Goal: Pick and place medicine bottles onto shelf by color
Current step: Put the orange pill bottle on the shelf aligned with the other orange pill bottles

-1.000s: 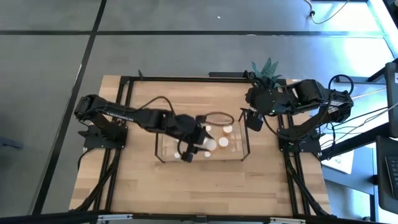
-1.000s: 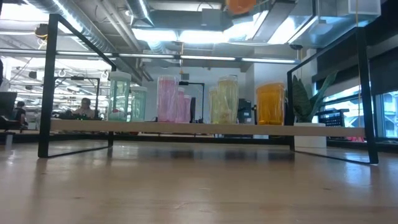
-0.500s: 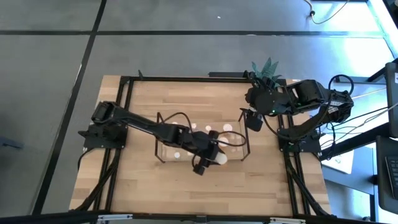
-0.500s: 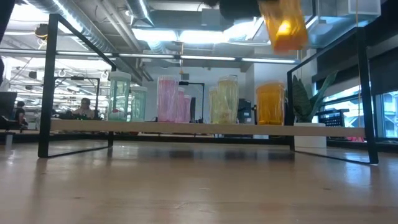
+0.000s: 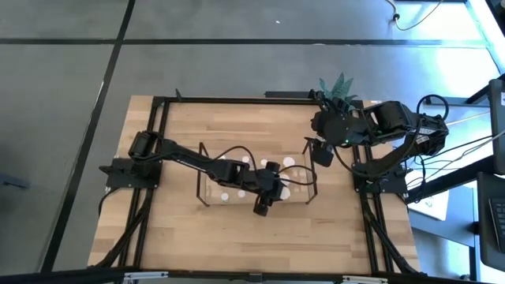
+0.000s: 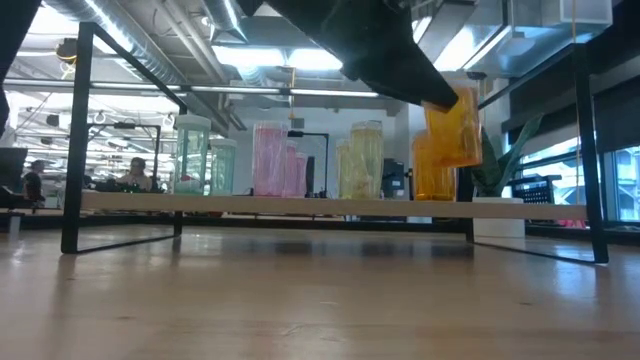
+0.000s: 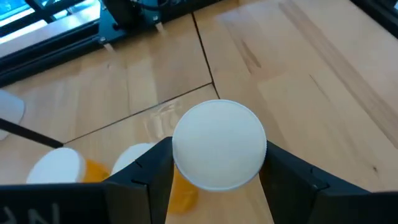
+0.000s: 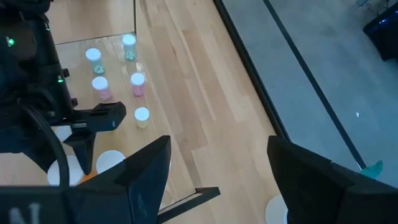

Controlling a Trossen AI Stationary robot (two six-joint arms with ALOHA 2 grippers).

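Clearly the left pincer (image 5: 263,207) is clenched on an orange medicine bottle (image 6: 452,125), held tilted above the shelf (image 5: 207,191) near its right end, close to an orange bottle already standing there (image 6: 430,170). Lowered tilted, it could knock that neighbour over or tip on release. The right pincer (image 8: 214,171) waits released by the bench's far right corner.

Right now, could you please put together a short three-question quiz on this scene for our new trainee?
1. True or false: the left claw grips an orange bottle with a white cap.
2. Where is the right claw? A) parked open near the plant B) inside the shelf
3. Fill in: in the low view, the held bottle hangs ___ the shelf's board.

Key: 1 true; 2 A; 3 above.
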